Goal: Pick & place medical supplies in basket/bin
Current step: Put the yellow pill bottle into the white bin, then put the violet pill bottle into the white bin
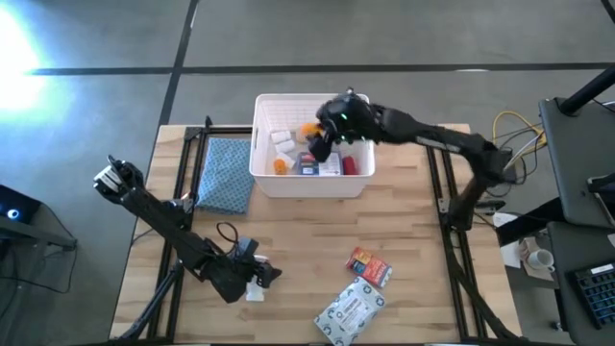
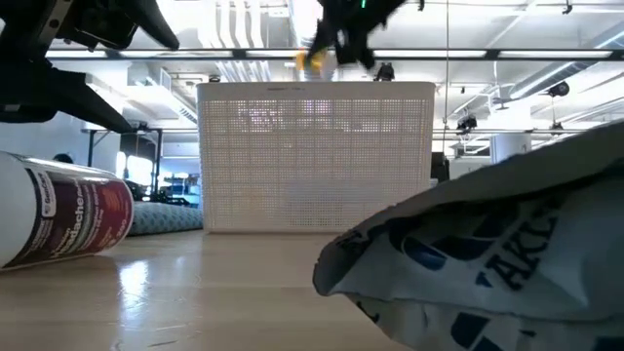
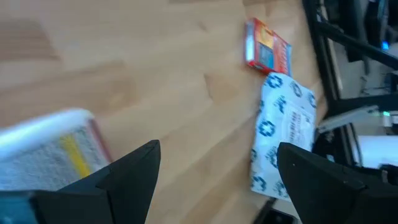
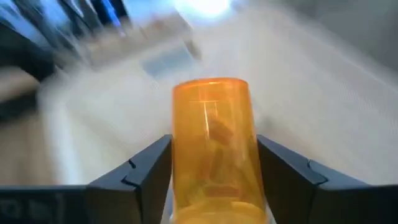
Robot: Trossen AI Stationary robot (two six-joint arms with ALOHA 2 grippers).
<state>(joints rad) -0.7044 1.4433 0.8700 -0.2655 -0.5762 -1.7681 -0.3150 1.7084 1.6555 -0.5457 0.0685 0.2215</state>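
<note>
My right gripper (image 1: pixel 320 136) hangs over the white bin (image 1: pixel 264 183), shut on an orange translucent pill bottle (image 4: pixel 213 124), which shows above the bin's rim in the low view as an orange pill bottle (image 2: pixel 310 60). Several supplies lie inside the bin. My left gripper (image 3: pixel 217 180) is open, low over the table near its near-left part. A white bottle with a dark red label (image 3: pixel 50 149) lies on its side just outside one finger. An orange box (image 1: pixel 370 264) and a grey-white pack (image 1: pixel 351 308) lie flat near the table's near edge. My right gripper pinches the orange pill bottle by its side wall (image 4: pixel 180 155), one finger on each side. The bottle runs along the fingers and sticks out past their tips. It is lifted clear, above the bin's open top.
A folded blue cloth (image 1: pixel 226 173) lies left of the bin. The bin (image 2: pixel 317 156) stands at the table's far middle. Bare wood lies between the bin and the near items. Black frame rails run along both table sides, and cables (image 1: pixel 509 135) sit by the right arm's base.
</note>
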